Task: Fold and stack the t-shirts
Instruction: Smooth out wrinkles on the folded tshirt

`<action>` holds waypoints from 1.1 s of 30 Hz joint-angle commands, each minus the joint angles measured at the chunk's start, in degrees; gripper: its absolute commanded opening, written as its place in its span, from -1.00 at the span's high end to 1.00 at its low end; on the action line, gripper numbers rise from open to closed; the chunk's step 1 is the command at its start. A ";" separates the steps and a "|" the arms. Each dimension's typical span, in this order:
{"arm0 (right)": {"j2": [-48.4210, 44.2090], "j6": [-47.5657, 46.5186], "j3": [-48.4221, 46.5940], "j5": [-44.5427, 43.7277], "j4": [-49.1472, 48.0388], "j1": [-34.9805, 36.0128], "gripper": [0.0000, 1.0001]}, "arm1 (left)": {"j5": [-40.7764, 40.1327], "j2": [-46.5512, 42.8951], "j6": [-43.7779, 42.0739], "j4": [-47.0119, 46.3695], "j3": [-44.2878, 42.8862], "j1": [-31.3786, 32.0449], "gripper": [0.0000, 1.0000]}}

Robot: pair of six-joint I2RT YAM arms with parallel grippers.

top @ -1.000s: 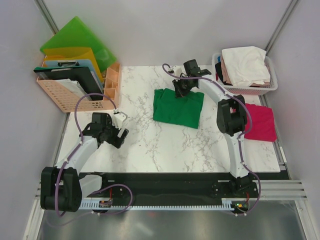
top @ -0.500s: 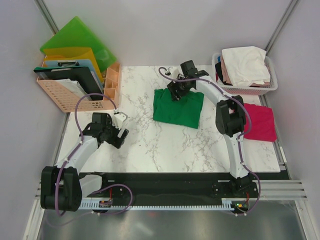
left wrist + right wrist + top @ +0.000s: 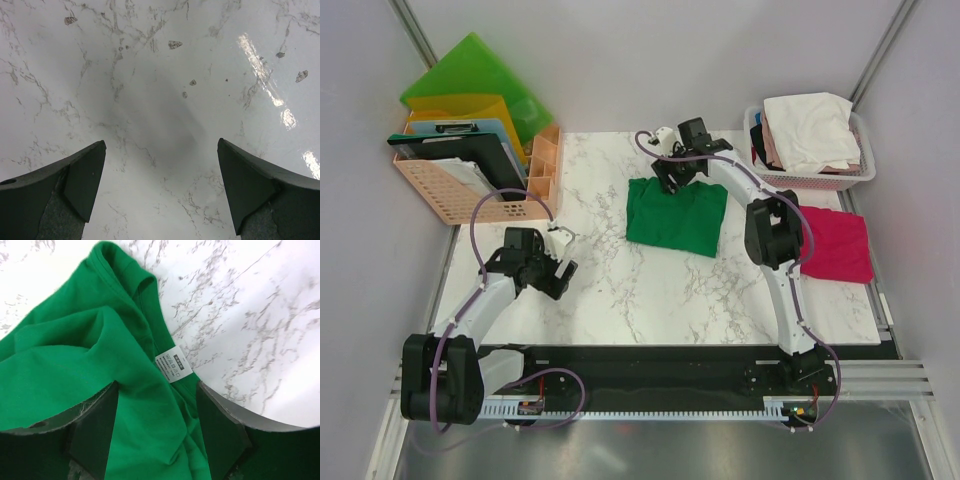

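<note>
We see the deep green folded cloth t-shirt lying on the white marble desk, towards its far middle. The right gripper hangs over the collar end, its jaws parted and holding nothing, with the white neck label showing between them. The left gripper hovers above bare marble, its jaws spread wide and empty. The magenta-red cloth t-shirt lies at the desk's right edge.

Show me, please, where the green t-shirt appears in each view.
Top external: green t-shirt lies just right of centre.
Left wrist: not in it.
Right wrist: green t-shirt fills the left and bottom.
Shared landmark: the white marble tabletop.
</note>
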State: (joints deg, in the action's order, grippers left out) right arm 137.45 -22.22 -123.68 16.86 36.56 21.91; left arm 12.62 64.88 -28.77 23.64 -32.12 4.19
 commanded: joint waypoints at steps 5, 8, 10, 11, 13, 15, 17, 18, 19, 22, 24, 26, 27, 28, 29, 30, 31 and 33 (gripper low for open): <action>1.95 1.04 -1.30 0.71 -1.13 -0.03 -0.13 | 1.09 -1.07 -0.32 -0.61 0.57 -0.41 -1.00; 1.95 1.12 -1.13 1.07 -1.66 -0.03 0.63 | 1.09 -1.16 -0.32 -0.52 0.57 -0.41 -1.00; 1.86 1.21 -1.04 1.33 -1.84 -0.03 1.00 | 1.18 -1.16 -0.32 -0.52 0.57 -0.41 -1.00; 1.86 1.21 -1.04 1.42 -1.84 -0.03 1.00 | 1.09 -0.99 -0.32 -0.52 0.57 -0.41 -1.00; 1.33 1.04 -0.78 2.03 -1.93 -0.03 1.00 | 1.26 -0.99 -0.32 -0.52 0.57 -0.41 -1.00; 0.46 0.34 -0.25 2.30 -2.01 0.15 1.00 | 1.26 -0.90 -0.40 -0.61 0.57 -0.41 -1.00; -0.33 -0.10 0.36 2.30 -2.19 0.59 1.00 | 1.18 -0.81 -0.41 -0.52 0.48 -0.41 -1.00; -1.03 -0.37 0.37 2.56 -2.28 0.94 1.00 | 1.26 -0.64 -0.41 -0.52 0.48 -0.41 -1.00; -1.30 -0.54 0.54 2.56 -2.37 1.20 1.00 | 1.09 -0.55 -0.32 -0.52 0.48 -0.41 -1.00; -2.18 -1.07 0.54 2.30 -2.37 2.52 1.00 | 1.09 -0.37 -0.32 -0.52 0.39 -0.41 -1.00; -2.71 -1.16 0.54 2.30 -2.37 3.22 1.00 | 1.00 -0.37 -0.32 -0.52 0.30 -0.41 -1.00; -3.41 -1.25 0.89 2.39 -2.45 4.36 1.00 | 1.00 -0.28 -0.32 -0.52 0.30 -0.41 -1.00; -3.59 -1.34 1.07 2.30 -2.45 4.63 1.00 | 1.00 -0.20 -0.23 -0.52 0.30 -0.41 -1.00; -3.94 -1.34 1.33 2.21 -2.72 5.24 1.00 | 1.00 -0.11 -0.32 -0.52 0.30 -0.41 -1.00; -4.20 -1.34 1.42 2.12 -2.89 5.51 1.00 | 1.00 -0.02 -0.32 -0.52 0.22 -0.41 -1.00; -4.29 -1.42 1.33 1.86 -2.98 5.68 1.00 | 1.00 -0.02 -0.32 -0.52 0.21 -0.41 -1.00; -4.21 -1.77 1.07 1.60 -2.98 6.12 1.00 | 1.09 -0.02 -0.32 -0.52 0.21 -0.41 -1.00; -3.86 -1.95 0.46 0.98 -2.98 6.48 1.00 | 1.00 0.07 -0.32 -0.44 0.13 -0.41 -1.00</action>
State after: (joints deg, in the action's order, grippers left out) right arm 137.29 -23.05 -122.28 17.65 35.59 27.73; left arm 12.60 64.79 -28.77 23.88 -31.48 4.19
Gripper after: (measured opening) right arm 0.011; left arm 0.996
